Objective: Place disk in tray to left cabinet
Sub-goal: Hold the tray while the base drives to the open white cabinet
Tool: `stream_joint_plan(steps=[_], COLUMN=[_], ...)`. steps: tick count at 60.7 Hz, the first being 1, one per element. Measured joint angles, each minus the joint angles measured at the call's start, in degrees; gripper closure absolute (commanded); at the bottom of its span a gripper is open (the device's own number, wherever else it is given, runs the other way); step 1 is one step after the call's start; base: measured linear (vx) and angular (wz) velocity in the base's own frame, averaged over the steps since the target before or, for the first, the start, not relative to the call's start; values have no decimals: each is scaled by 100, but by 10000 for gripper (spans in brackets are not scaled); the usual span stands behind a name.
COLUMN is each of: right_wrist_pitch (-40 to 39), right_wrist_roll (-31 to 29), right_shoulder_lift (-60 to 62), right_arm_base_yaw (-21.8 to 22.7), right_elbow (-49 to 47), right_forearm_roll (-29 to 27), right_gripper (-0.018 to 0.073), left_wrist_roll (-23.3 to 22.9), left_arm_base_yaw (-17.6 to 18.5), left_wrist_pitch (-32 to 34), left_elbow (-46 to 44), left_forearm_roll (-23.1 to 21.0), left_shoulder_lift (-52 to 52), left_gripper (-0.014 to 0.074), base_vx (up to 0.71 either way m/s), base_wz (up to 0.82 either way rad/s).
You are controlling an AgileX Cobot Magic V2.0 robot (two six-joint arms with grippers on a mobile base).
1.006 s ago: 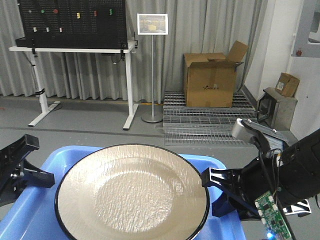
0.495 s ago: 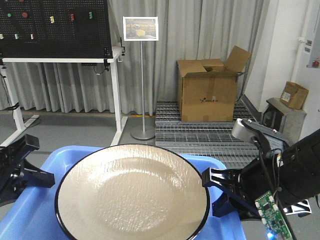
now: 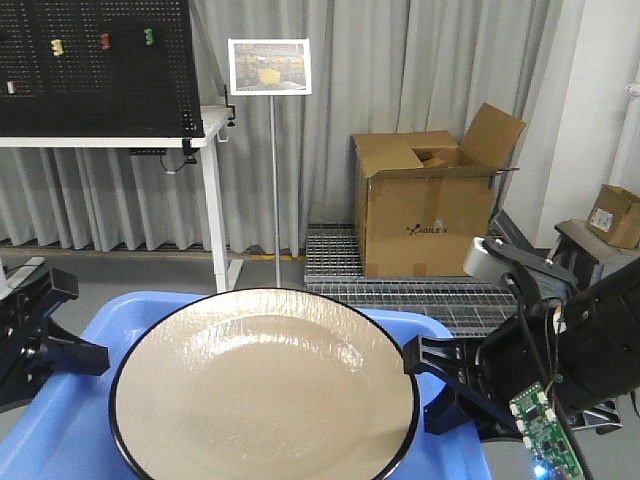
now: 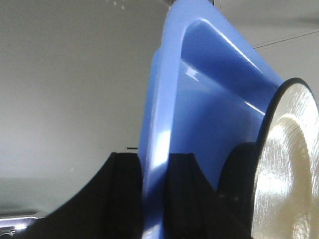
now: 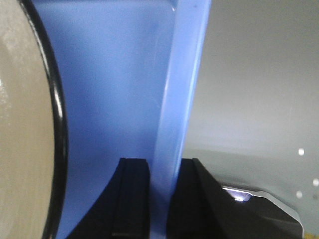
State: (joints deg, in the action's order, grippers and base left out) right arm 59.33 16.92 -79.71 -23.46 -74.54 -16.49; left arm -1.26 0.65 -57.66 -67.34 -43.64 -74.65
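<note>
Exterior front-facing view: the disk (image 3: 265, 385) lies in the blue tray (image 3: 60, 440), lower middle of the frame.
The left tool (image 4: 155, 199) and the right tool (image 5: 162, 199) each pinch a tray rim at opposite sides. The tray looks light but may flex. The enamel disk seems slippery and likely to slide, so the rims must be kept level.

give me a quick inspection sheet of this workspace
surface: no table seen; grey floor beyond the tray
job's things: plate lies flat in the blue tray; cabinet not in view
clutter: nothing seen
grippers: left gripper and right gripper each shut on a tray rim, fingers either side
cables: black wire runs along the right arm beside a green circuit board
surroundings: open cardboard box on a metal grate, sign stand, pegboard desk, grey curtains
</note>
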Motion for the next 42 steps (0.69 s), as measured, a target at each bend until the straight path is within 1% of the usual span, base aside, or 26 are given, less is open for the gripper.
stream_joint_plan(steps=[42], right_wrist_pitch=[0], right_wrist_roll=[0], right_shoulder_lift=[0], right_arm_base_yaw=[0], right_elbow=[0], right_forearm_roll=[0], right_gripper=[564], left_wrist_roll=[0], left_arm_base_yaw=[0], left_wrist_pitch=[0], left_elbow=[0], left_forearm_roll=[0], left_shoulder_lift=[0], left_gripper=[596], base_vx=[56], base_wz=[-7])
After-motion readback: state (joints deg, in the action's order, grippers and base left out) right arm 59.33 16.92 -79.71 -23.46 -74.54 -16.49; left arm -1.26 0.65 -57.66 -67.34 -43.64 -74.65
